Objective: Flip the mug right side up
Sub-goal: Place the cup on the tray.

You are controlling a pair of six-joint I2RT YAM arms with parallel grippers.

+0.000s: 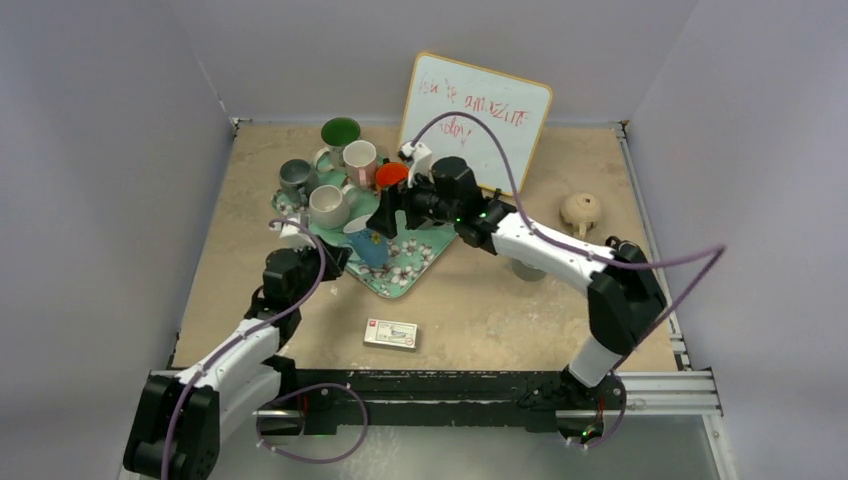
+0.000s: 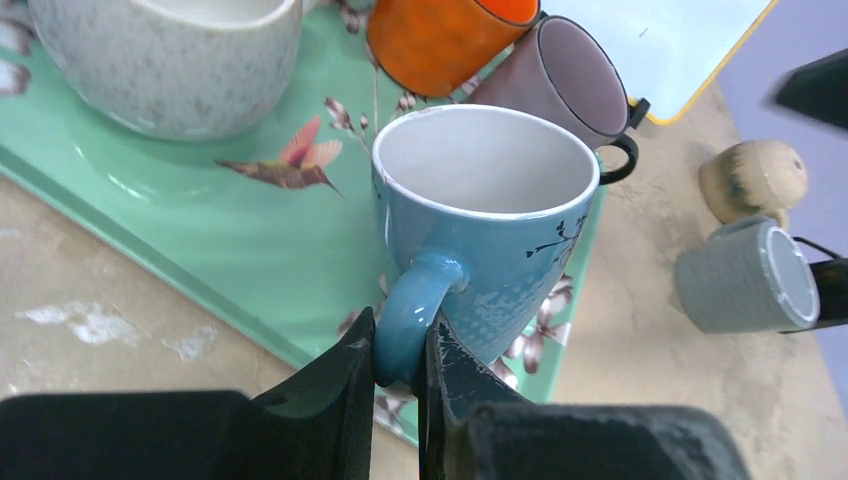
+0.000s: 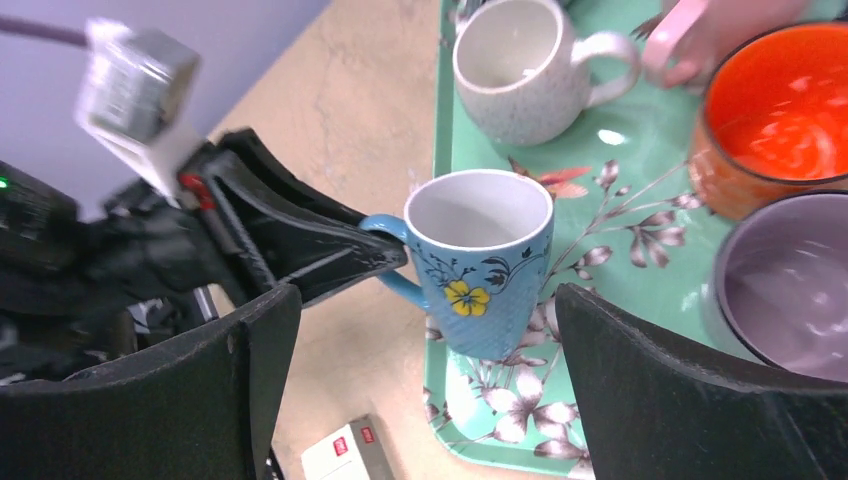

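A blue mug (image 1: 370, 247) with a yellow flower is held tilted, mouth up, above the near corner of the green floral tray (image 1: 420, 262). My left gripper (image 2: 400, 350) is shut on the mug's handle (image 2: 410, 315), one finger on each side of it. The mug (image 3: 480, 265) also shows in the right wrist view. My right gripper (image 3: 425, 300) is open and empty, hovering just above the mug with a finger on either side of it. A grey ribbed mug (image 2: 745, 275) sits on the table right of the tray, its closed end showing.
Several other mugs stand upright on the tray: speckled white (image 2: 170, 60), orange (image 3: 775, 120), purple (image 3: 790, 285), pink (image 1: 360, 160), green (image 1: 340, 132), grey (image 1: 296, 178). A whiteboard (image 1: 475, 115) leans at the back. A beige lidded pot (image 1: 580, 210) sits at right. A small box (image 1: 391, 333) lies near the front.
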